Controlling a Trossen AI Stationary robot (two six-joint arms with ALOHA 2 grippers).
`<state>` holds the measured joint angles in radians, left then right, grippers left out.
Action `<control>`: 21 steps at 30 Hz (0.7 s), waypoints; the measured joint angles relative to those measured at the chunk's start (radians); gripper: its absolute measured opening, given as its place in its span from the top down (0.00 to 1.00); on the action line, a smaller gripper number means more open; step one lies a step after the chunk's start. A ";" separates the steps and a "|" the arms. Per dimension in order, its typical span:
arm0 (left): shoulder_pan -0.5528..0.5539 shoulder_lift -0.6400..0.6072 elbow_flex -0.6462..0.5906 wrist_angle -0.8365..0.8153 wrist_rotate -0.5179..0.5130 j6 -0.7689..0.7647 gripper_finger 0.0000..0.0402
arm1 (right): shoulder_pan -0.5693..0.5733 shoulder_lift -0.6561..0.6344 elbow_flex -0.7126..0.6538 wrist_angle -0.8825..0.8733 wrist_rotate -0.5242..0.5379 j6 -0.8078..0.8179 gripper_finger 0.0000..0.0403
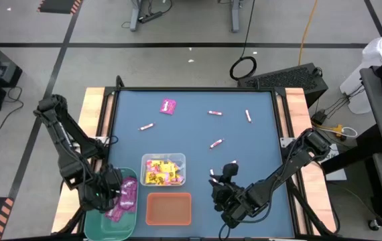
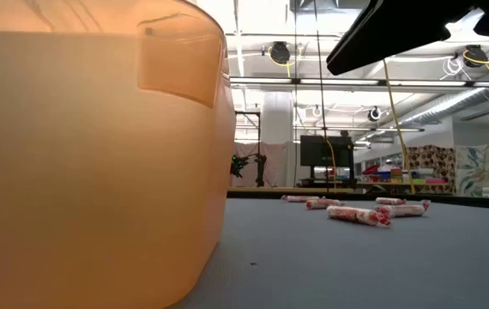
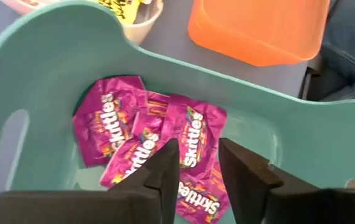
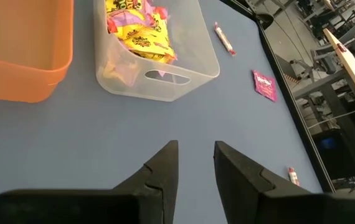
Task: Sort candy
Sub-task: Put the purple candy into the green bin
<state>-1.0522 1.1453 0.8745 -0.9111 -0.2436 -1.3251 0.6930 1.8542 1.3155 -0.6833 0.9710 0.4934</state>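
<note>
Blue surface (image 1: pixel 244 154), near edge first: left gripper (image 3: pixel 197 163) hangs over the green bin (image 3: pixel 53 43), fingers slightly parted and empty above the magenta packets (image 3: pixel 193 134). Right gripper (image 4: pixel 195 155) hovers well above the table beside the orange bin (image 1: pixel 169 208), a narrow gap, nothing held. Yellow packets (image 1: pixel 161 171) fill the clear bin (image 1: pixel 179 158). Farther out, pink-and-white sticks (image 1: pixel 216 142) lie scattered and one magenta packet (image 1: pixel 168 106): light, crinkly, probably slippery, best pinched across the middle.
</note>
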 joint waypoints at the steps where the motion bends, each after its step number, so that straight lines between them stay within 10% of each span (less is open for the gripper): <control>1: 0.003 0.001 0.000 0.013 0.000 0.005 0.70 | 0.000 0.000 0.000 0.001 0.000 0.001 0.77; 11: 0.072 -0.002 0.000 0.297 -0.024 0.243 0.70 | -0.007 0.000 0.000 0.013 0.128 -0.101 0.77; 21: 0.241 -0.002 0.000 0.437 -0.606 0.674 0.70 | -0.089 -0.001 0.000 -0.022 0.142 -0.285 0.77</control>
<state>-0.8117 1.1435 0.8742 -0.4740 -0.8492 -0.6514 0.6035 1.8534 1.3159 -0.7049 1.1127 0.2083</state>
